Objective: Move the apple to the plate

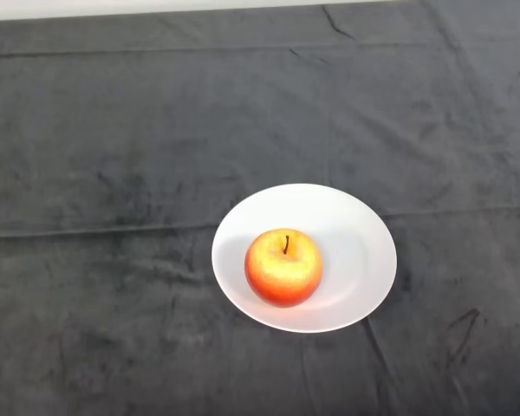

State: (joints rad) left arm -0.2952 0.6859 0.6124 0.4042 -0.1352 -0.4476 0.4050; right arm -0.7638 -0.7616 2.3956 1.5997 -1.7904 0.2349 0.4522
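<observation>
Apple (283,268) sits upright on white plate (355,225), left of plate centre, lower middle of frame. Hand not in view; state unknown. Task looks done. Risk: table bump rolls round apple off shallow rim.

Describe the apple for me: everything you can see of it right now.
The apple is round, red-orange around its sides and yellow toward the top, with a smooth, slightly glossy skin. It sits upright, its short dark stem pointing up out of the dimple on top. It looks whole, with no visible cuts or bruises. It rests on the white plate, somewhat toward the plate's left and near side, not at its centre. Only the plate touches it; nothing holds it.
</observation>
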